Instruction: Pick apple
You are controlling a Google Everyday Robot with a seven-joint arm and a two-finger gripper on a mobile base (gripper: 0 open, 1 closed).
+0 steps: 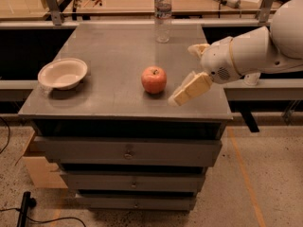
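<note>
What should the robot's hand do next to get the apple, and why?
Probably slide the gripper a little to the left, so the apple ends up between its fingers. The gripper hangs low over the table, just right of the apple, open wide and facing it, but a gap shows between them, so closing now would likely grab nothing.

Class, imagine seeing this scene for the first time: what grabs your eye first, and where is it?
The red-orange apple sits centred on the grey cabinet top. Just right of it hovers the robot's open gripper, on a white arm. A white bowl sits near the left edge.
</note>
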